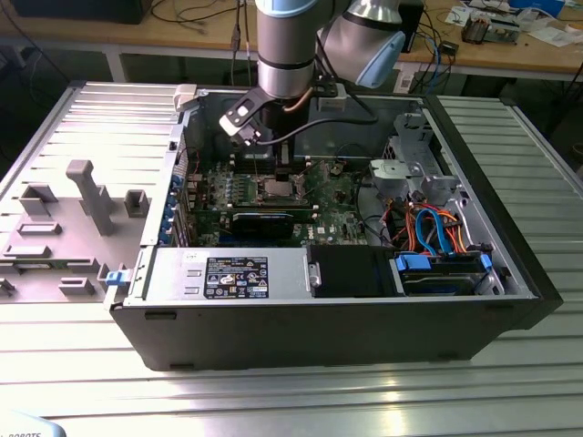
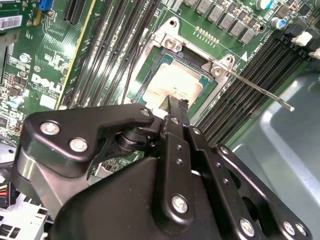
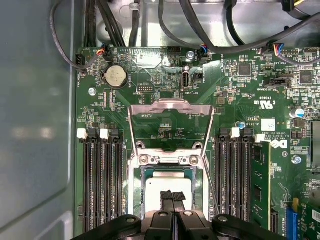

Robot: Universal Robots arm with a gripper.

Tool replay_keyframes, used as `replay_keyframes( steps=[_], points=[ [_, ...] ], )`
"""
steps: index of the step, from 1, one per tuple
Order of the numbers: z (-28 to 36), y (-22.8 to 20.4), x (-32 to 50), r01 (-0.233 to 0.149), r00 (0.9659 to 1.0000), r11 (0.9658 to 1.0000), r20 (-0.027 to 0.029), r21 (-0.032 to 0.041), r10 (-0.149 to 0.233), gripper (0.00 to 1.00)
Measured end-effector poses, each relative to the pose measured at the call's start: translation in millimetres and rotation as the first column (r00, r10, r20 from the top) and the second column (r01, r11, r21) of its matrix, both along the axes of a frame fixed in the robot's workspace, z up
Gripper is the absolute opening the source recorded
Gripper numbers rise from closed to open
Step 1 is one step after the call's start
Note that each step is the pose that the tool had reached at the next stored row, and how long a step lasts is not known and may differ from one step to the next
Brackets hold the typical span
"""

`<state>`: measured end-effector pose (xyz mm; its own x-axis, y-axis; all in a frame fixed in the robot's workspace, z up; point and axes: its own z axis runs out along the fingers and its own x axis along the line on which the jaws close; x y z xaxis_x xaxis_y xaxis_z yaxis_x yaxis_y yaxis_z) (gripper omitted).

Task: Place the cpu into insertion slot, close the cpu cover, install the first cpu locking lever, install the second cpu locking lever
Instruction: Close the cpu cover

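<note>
End effector [image 3: 172, 196], pressed together, over the seated cpu [image 3: 152, 190], the chip's near edge hidden behind it.

the cpu [image 3: 168, 183] is silver-grey, the motherboard [image 3: 240, 95] green, the tool [image 3: 172, 196] black.

White print marks the motherboard [image 3: 240, 100] (and a label [image 1: 236, 276] the power supply [image 1: 173, 273]).

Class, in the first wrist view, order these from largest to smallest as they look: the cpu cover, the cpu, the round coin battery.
1. cpu cover
2. cpu, partly hidden by the gripper
3. coin battery
</note>
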<state>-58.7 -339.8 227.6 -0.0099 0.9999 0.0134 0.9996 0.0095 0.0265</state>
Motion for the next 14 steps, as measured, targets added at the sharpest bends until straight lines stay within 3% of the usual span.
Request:
replay_keyframes(
  steps=[3, 6, 8, 14],
  points=[
    [0.1, 0.0, 0.1, 0.000, 1.0000, 1.0000, -0.0071, -0.0002, 0.000, 0.11],
    [1.5, 0.1, 0.2, 0.000, 1.0000, 1.0000, -0.0072, -0.0017, 0.000, 0.11],
    [6.1, 0.1, 0.2, 0.000, 1.0000, 1.0000, -0.0071, -0.0021, 0.000, 0.11],
    [6.2, 0.1, 0.5, 0.000, 1.0000, 1.0000, -0.0072, -0.0023, 0.000, 0.11]
  ],
)
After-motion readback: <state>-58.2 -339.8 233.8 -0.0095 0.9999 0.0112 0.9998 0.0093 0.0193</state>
